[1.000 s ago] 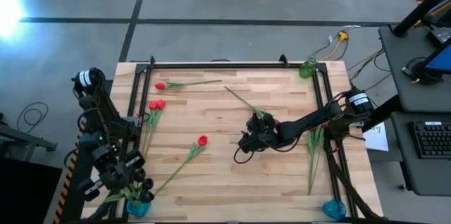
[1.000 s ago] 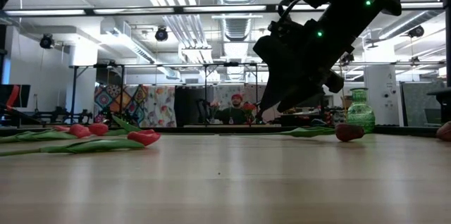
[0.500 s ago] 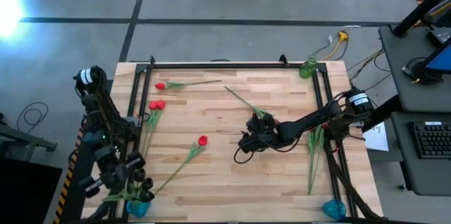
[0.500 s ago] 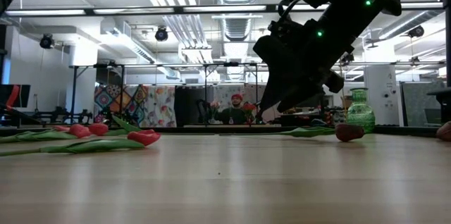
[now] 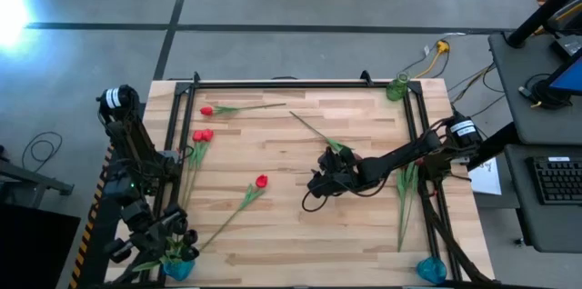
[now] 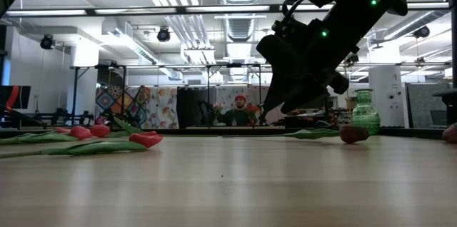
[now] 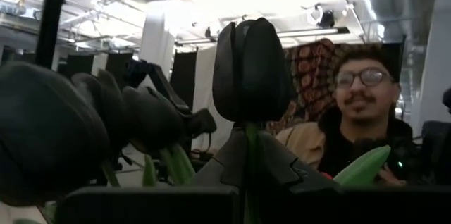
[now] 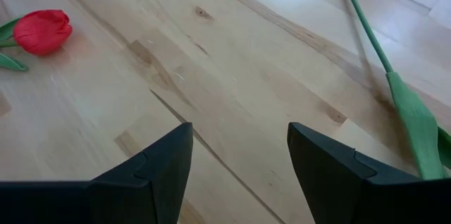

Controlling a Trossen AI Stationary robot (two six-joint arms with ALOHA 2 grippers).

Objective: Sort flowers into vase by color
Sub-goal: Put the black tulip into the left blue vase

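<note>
Spread wide and gripping nothing, my right claw [image 8: 239, 164] hangs above bare planks near the middle of the table [image 5: 300, 234], and between its fingers [image 8: 151, 171] I see only wood. Just beyond it a long green stem [image 8: 394, 83] with a broad leaf slants across the boards, and off to the other side lies a red tulip [image 8: 42, 30] by itself. My left claw [image 5: 173, 248] sits at the near left corner, pinched shut on the stem of a near-black tulip [image 7: 252, 69] that stands upright right in front of its camera (several more dark heads [image 7: 91, 122] crowd beside it), over the blue vase [image 5: 177, 269] there. Out on the table a single red flower [image 5: 261, 181] lies left of centre with its stem trailing toward that corner, a pair of red heads [image 5: 202, 134] rests by the left rail, and another red one [image 5: 206, 110] lies near the far edge. A green vase [image 5: 397, 87] stands at the far right corner. Past the table, a person [image 6: 239, 113] sits in the room.
</note>
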